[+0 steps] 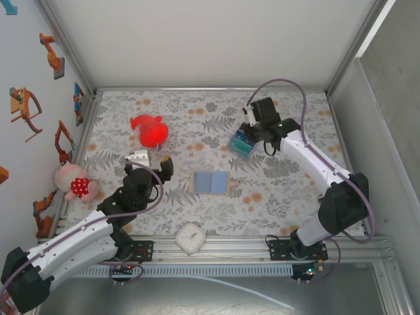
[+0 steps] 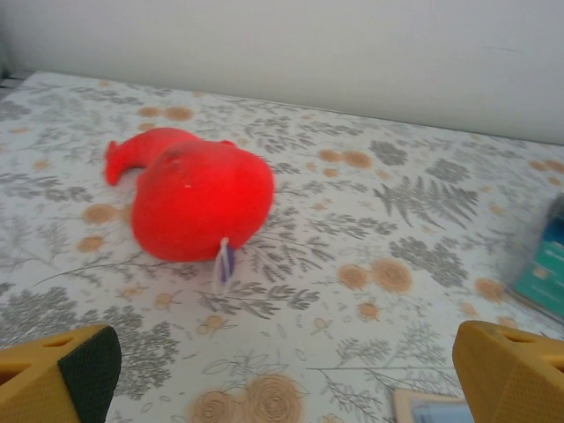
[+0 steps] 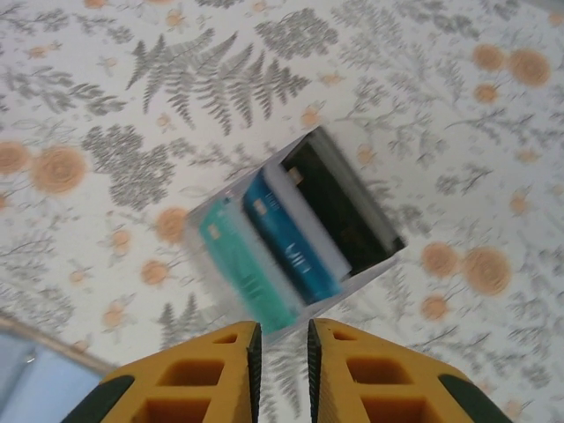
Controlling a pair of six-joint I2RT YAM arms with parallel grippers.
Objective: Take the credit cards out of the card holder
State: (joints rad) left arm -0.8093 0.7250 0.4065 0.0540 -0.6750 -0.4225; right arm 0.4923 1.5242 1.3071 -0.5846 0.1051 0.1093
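The small tan bifold card holder [image 1: 210, 182], lined in light blue, lay spread open and flat on the floral-printed cloth [image 1: 289, 197]. Its lining faced up, so both pockets were within reach of the arms. No card showed in it from above.

Beyond the holder and to its right stood a boxy blue-and-teal block [image 1: 240, 144] with one black edge. In the right wrist view, the thin, hard-edged credit cards [image 3: 291, 240] stood on edge side by side in that block. One was teal and one dark blue with pale marks. I judged the block to be the drop-off place.

The right gripper [image 3: 283, 330] hung directly over the block. Its yellow, hollow-ribbed plastic fingers [image 3: 211, 374] were parted by a mere slit with nothing between them, a gap suited only to something as thin as a card.

The left gripper [image 1: 152, 160] hovered left of the holder, jaws spread wide and empty, with black rubbery pads [image 2: 88, 366] facing inward. It was probably there to steady the limp wallet when needed.

Beyond the holder to its left sat a rounded red plush toy [image 2: 198, 203], fuzzy and squashy. On the holder's near side lay a white rounded-square clock [image 1: 191, 237].
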